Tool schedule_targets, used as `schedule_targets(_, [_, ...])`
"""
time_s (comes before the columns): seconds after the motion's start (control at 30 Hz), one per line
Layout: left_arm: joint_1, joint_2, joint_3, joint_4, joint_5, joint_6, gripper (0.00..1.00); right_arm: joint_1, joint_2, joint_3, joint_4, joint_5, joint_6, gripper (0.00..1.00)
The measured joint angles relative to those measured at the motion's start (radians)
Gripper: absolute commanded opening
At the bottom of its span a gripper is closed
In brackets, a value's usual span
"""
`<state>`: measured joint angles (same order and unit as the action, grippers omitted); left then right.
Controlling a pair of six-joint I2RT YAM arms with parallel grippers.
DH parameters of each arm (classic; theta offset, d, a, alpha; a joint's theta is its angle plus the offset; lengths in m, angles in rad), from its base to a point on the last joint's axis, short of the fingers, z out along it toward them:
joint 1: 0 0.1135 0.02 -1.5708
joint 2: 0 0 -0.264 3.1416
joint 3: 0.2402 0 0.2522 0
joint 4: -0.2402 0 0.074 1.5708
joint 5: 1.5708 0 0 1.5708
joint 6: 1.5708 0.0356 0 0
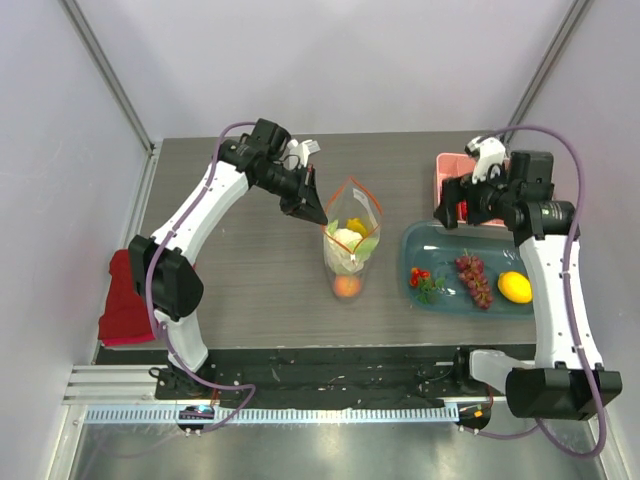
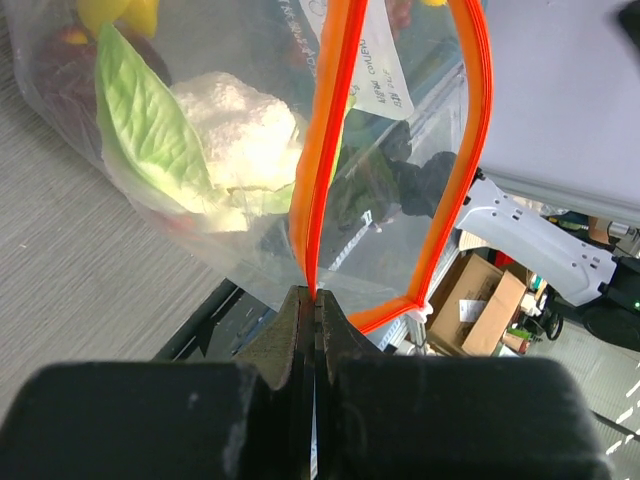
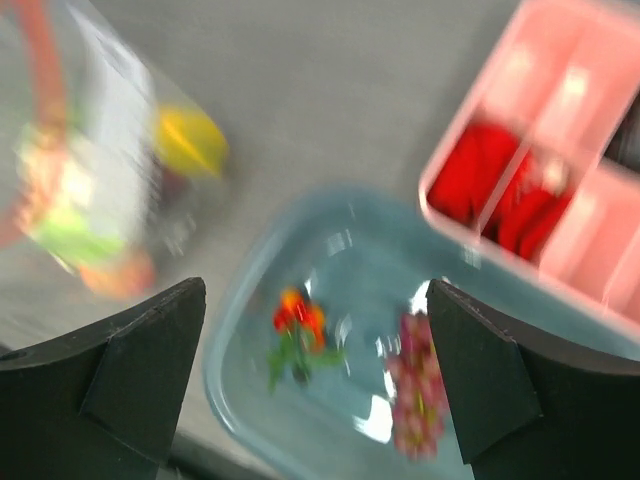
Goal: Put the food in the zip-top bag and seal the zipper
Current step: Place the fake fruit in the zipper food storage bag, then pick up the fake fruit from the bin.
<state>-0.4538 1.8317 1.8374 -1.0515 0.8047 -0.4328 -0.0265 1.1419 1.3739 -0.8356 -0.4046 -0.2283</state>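
1. While the left gripper [image 1: 312, 212] [image 2: 315, 300] pinches the zipper [image 1: 367, 196] [image 2: 470, 150] with its jaws pressed together, the bag [image 1: 352, 250] [image 2: 250, 230] sits mid-table [image 1: 250, 290], its mouth gaping in a loop
2. Four pieces show inside the bag: one cabbage [image 1: 347, 240] [image 2: 235, 130], one yellow piece [image 2: 120, 15], one orange fruit [image 1: 347, 286], one dark purple-red piece
3. Three pieces lie in the blue tray [image 1: 412, 240] [image 3: 230, 350]: one strawberry sprig [image 1: 422, 280] [image 3: 298, 320], one bunch of grapes [image 1: 475, 280] [image 3: 415, 390], one lemon [image 1: 515, 287]
4. Right gripper [image 1: 455, 210] [image 3: 315, 340] hovers over that tray, spread wide, holding nothing
5. Bare tabletop separates bag and blue tray; one pink tray [image 1: 450, 165] [image 3: 560, 60] sits at the far right, one red cloth [image 1: 125, 300] at the left edge
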Motion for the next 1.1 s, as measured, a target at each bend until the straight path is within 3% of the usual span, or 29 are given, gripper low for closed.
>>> schedule_targets(0.33, [0.0, -0.01, -0.039, 0.007, 0.0, 0.007, 0.0, -0.186, 0.138, -0.239, -0.235, 0.233, -0.251, 0.96])
schedule_targets(0.7, [0.0, -0.017, -0.057, 0.014, 0.0, 0.02, 0.0, -0.217, 0.358, -0.342, -0.073, 0.319, -0.285, 0.9])
schedule_targets(0.9, [0.0, -0.017, -0.057, 0.014, 0.0, 0.026, 0.0, -0.217, 0.436, -0.37, 0.031, 0.324, -0.276, 0.68])
schedule_targets(1.0, [0.0, -0.017, -0.057, 0.014, 0.0, 0.026, 0.0, -0.217, 0.444, -0.389, 0.053, 0.309, -0.269, 0.42])
schedule_targets(1.1, [0.0, -0.017, -0.057, 0.014, -0.001, 0.026, 0.0, -0.215, 0.441, -0.402, 0.057, 0.29, -0.261, 0.3])
